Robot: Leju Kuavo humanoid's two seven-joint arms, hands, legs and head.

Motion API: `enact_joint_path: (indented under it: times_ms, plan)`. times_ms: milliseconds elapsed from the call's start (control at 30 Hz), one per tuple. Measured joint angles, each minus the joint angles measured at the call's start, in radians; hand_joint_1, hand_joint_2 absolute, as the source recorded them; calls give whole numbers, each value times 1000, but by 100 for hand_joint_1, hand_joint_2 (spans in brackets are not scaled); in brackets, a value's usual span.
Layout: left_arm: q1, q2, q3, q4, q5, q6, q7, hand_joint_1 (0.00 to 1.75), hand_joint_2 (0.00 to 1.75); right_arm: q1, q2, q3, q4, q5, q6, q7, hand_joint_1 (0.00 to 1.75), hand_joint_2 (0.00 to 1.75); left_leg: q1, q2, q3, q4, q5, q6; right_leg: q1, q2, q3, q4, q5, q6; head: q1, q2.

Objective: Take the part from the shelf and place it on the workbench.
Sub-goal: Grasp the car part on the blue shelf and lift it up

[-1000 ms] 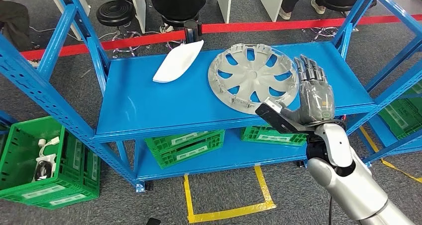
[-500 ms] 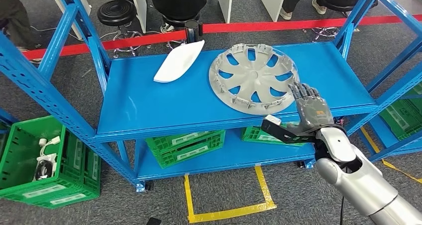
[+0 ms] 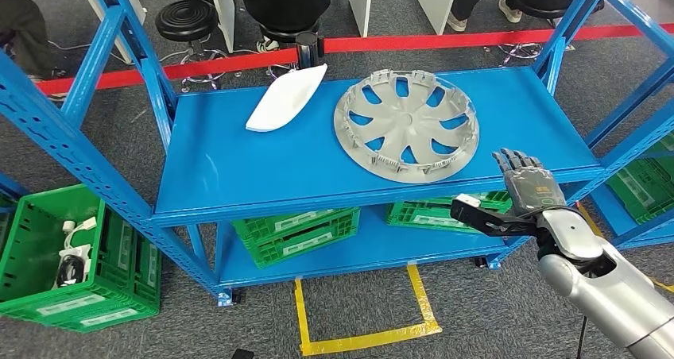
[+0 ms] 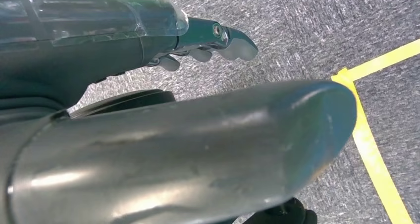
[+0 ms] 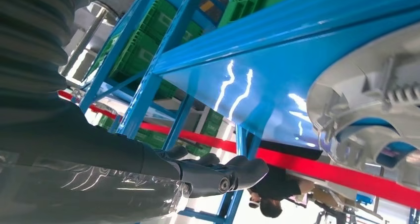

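Observation:
A grey wheel cover [image 3: 407, 125] lies flat on the right half of the blue shelf's top board [image 3: 238, 168]. A white curved part [image 3: 286, 97] lies at the board's back, left of the cover. My right hand [image 3: 520, 192] is open and holds nothing, its fingers spread. It hangs just off the shelf's front right edge, apart from the cover. From the right wrist, the cover's rim [image 5: 366, 95] shows beyond the dark fingers [image 5: 218, 177]. My left hand [image 4: 213, 40] hangs over grey carpet, fingers straight, holding nothing.
Green crates [image 3: 298, 232] stand on the lower shelf and another green crate [image 3: 71, 256] stands on the floor at left. Blue uprights [image 3: 111, 33] frame the shelf. Behind it run a red barrier tape [image 3: 445, 40], stools and seated people. Yellow tape [image 3: 362, 339] marks the floor.
My right hand has drawn back from the wheel cover's rim, moving right and down past the shelf's front edge, still empty. The cover and the white part have not moved.

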Motion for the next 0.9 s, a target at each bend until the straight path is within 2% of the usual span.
enact_joint_path:
  times_ms: [400, 533, 667, 800, 900]
  plan:
    - [2, -3, 0, 0, -8, 3, 5, 0, 0, -14, 0, -8, 72, 9, -119, -7, 0, 175, 0, 7, 0, 0, -1, 1, 0, 1, 0, 0, 0, 0, 0, 0]
    - [2, -3, 0, 0, -10, 3, 8, 0, 0, -31, 0, -13, 79, 11, -131, -4, 0, 175, 0, 9, 1, 0, -1, 2, 0, 2, 0, 0, 0, 0, 0, 0]
    - [0, -3, 0, 0, -15, 2, 5, 0, 0, -58, 13, -12, 65, 35, -167, -33, 0, 175, -1, 19, -1, 0, -2, 3, 0, 6, 0, 0, 1, 1, 0, 0]
    - [-12, -5, 0, 0, -11, 3, 3, 0, 0, -102, 87, 2, -25, 42, -223, -85, 0, 175, -1, 34, 1, -1, -3, 5, 0, 14, 1, 1, 1, 1, 0, 0]
    - [-16, -8, 0, 0, 8, 16, -4, 0, 0, -90, 194, 27, -146, -84, -377, -178, 0, 175, 1, 39, 3, -2, -4, 5, 1, 18, 1, 1, 1, 1, 0, 0]
